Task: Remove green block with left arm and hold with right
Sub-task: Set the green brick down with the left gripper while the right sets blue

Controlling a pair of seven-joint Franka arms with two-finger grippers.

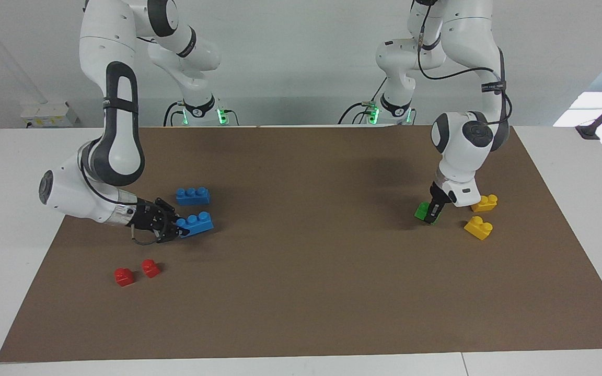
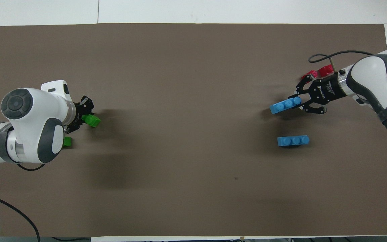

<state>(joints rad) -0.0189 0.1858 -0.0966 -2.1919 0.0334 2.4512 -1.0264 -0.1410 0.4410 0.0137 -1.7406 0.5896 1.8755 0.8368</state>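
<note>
The green block (image 1: 421,210) is bright green and sits between the fingers of my left gripper (image 1: 429,214), low over the brown mat beside the yellow bricks. In the overhead view the left gripper (image 2: 85,118) is shut on the green block (image 2: 91,120). A slightly darker green brick (image 2: 67,141) lies on the mat, mostly hidden under the left arm. My right gripper (image 1: 176,227) is shut on one end of a blue three-stud brick (image 1: 197,223), low over the mat at the right arm's end. The right gripper (image 2: 301,101) and its blue brick (image 2: 283,105) also show from overhead.
A second blue three-stud brick (image 1: 193,195) lies on the mat, nearer to the robots than the held one. Two red blocks (image 1: 124,276) (image 1: 150,268) lie farther from the robots at the right arm's end. Two yellow bricks (image 1: 484,202) (image 1: 478,227) lie beside the left gripper.
</note>
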